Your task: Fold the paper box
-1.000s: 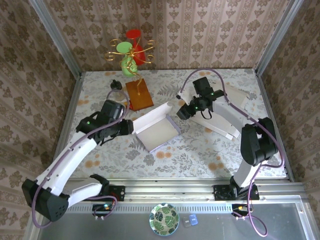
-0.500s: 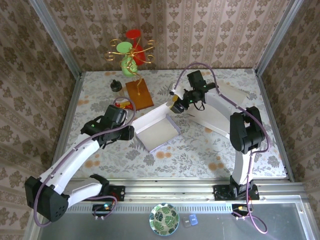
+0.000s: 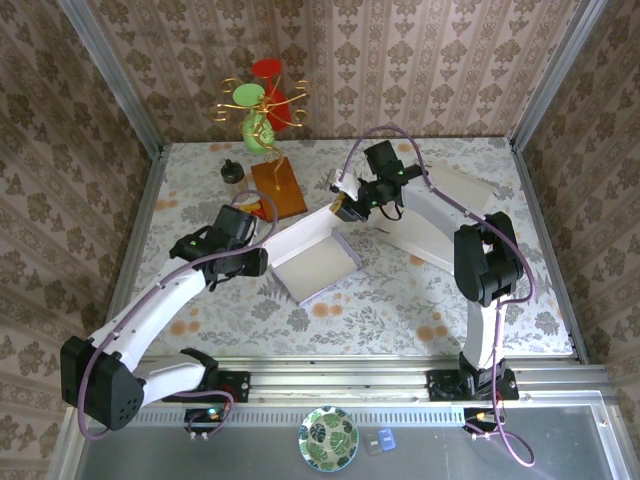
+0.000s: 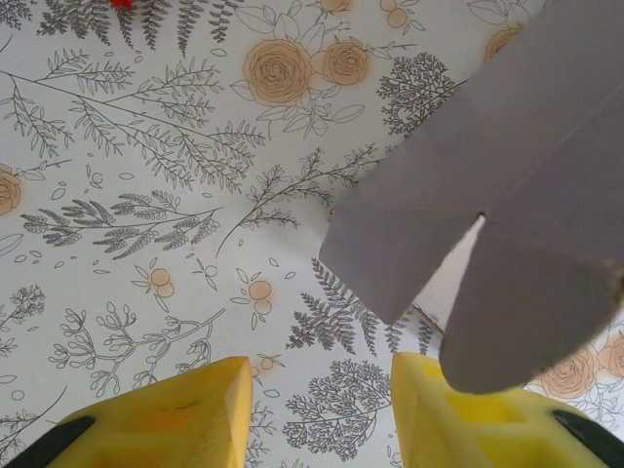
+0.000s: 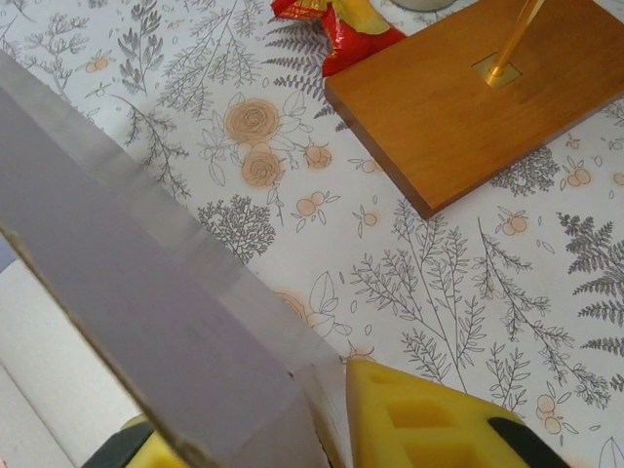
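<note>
Nearest, we see the left gripper (image 4: 320,378) with its jaws apart over the bare table (image 4: 146,195), holding nothing. The paper box (image 3: 318,262) lies just beyond it, mid-table. The right gripper (image 3: 345,207) is closing on the raised flap (image 5: 146,283), which hides most of one finger. Behind stands a wooden base (image 5: 468,97). A second ago this gripper was wider and beside the flat sheets (image 3: 440,240).

Grey box flap (image 5: 146,283) runs from upper left to the bottom edge, between the yellow fingers (image 5: 429,419) of the right gripper (image 5: 258,414); whether they pinch it cannot be told. Upper right: wooden base (image 5: 478,107) bearing a brass rod (image 5: 517,34). Beside its left corner, a red wrapper (image 5: 336,29) on the floral cloth (image 5: 439,283).
</note>
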Robot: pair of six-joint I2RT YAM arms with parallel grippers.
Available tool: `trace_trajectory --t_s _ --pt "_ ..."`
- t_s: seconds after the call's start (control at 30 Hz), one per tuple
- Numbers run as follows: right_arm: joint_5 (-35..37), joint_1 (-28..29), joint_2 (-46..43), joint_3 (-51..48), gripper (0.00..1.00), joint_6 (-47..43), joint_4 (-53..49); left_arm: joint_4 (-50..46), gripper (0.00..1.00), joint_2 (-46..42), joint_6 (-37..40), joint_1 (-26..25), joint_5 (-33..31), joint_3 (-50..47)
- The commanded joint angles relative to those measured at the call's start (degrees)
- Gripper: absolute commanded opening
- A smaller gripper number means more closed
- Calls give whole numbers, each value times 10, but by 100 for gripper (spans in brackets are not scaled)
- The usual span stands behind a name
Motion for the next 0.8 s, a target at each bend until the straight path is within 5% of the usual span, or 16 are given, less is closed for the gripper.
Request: trace_trajectory --t_s 0.0,0.77 --pt "19 5 -8 -1 20 -15 -20 3 43 2 19 9 -2 9" --pt "44 20 -59 -38 0 6 -39 3 44 83 127 63 42 74"
